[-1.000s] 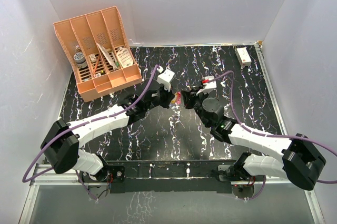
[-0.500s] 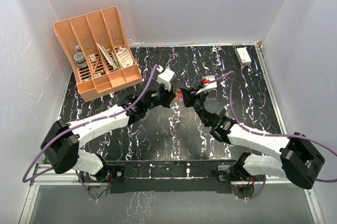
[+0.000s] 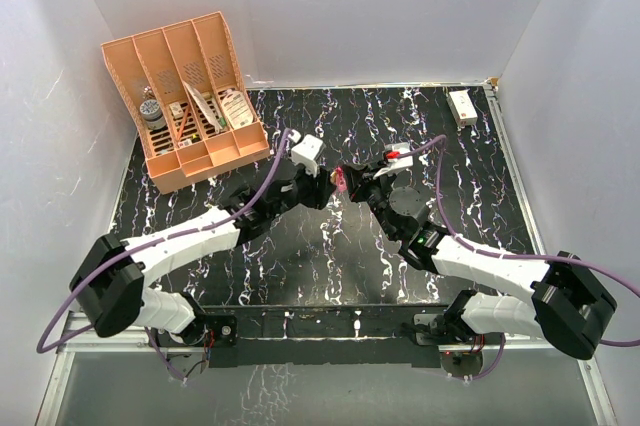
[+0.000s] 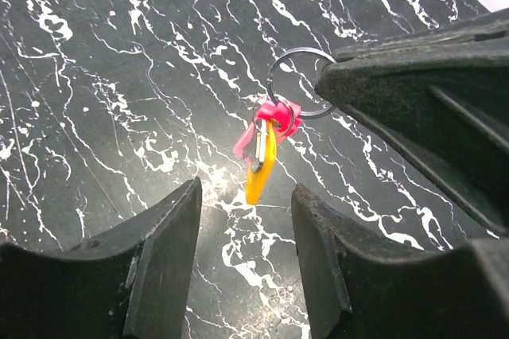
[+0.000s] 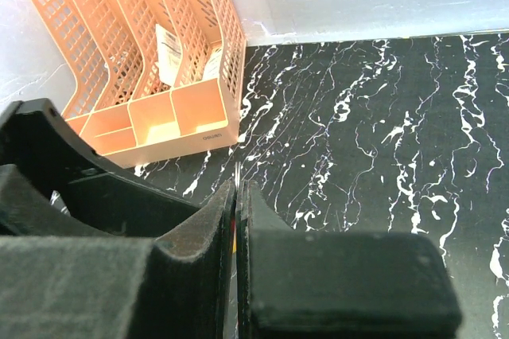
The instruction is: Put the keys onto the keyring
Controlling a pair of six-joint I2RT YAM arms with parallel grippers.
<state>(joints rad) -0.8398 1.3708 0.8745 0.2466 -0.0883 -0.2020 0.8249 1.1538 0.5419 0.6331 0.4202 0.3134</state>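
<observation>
Pink keyring [image 4: 274, 112] w/ gold key [image 4: 261, 168] gripped by R pincer [image 5: 237, 196], L pincer [image 4: 246, 196] released, arms angled inward

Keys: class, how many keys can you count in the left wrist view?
1. A yellow key hangs from the ring beside the pink strap; more may be hidden behind it.

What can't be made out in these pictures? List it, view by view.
Left wrist view: the pink strap of the keyring covers where the key joins it, so whether it is on the ring is unclear; the right gripper hides the ring's right edge.
Right wrist view: the shut fingers hide the keyring and key.
Top view: key and ring are too small; only a pink speck shows.
</observation>
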